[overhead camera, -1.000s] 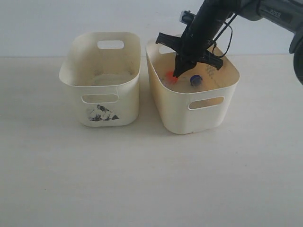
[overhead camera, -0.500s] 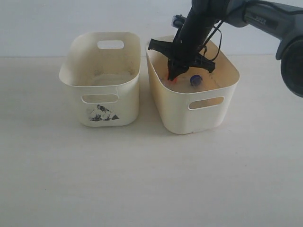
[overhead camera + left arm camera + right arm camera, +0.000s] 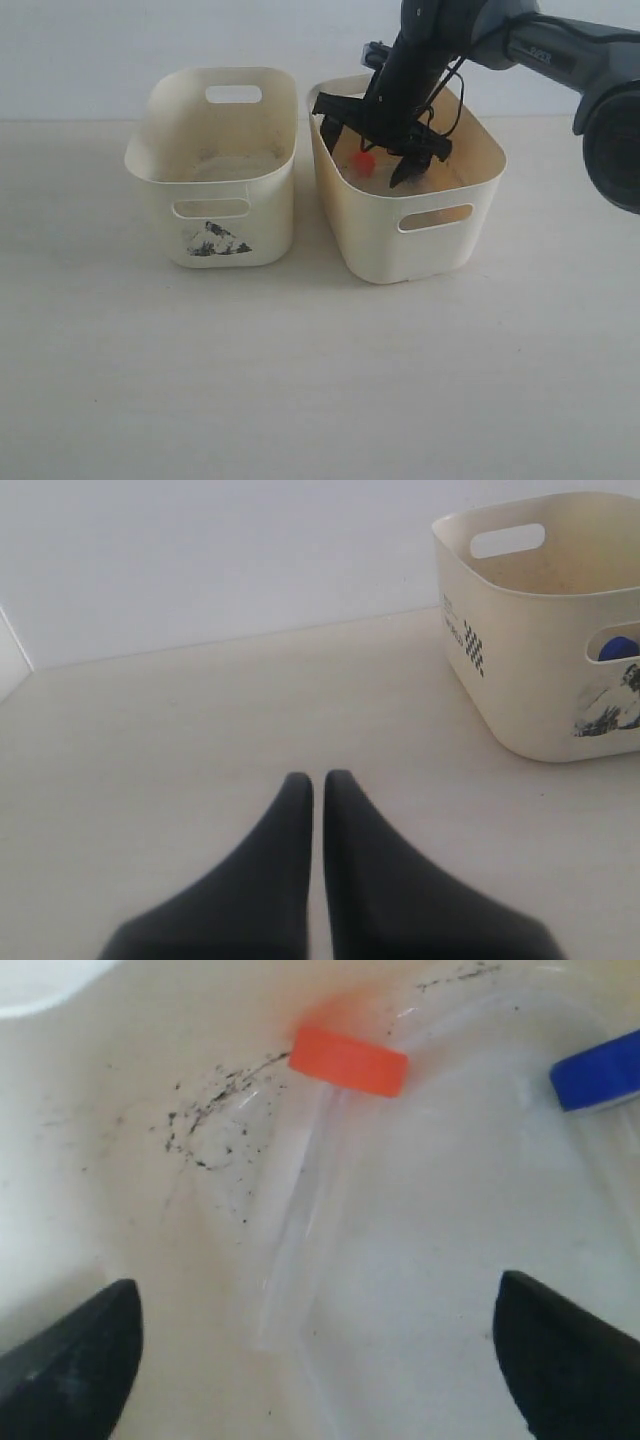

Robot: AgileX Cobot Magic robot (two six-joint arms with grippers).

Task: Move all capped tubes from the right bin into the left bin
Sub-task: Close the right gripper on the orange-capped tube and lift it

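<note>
Your right gripper stands inside the plain-fronted cream plastic right bin, pincer spread wide; on the bin floor between its fingers, touched by neither, lies the clear plastic tube with the orange-red round cap; the dark blue cap of a second tube shows near it. Your left gripper has its pincer pressed together on nothing, above the pale tabletop, apart from the cream plastic left bin with the black triangular mark.

No legible txt: arm lettering & left bin print too blurry.
</note>
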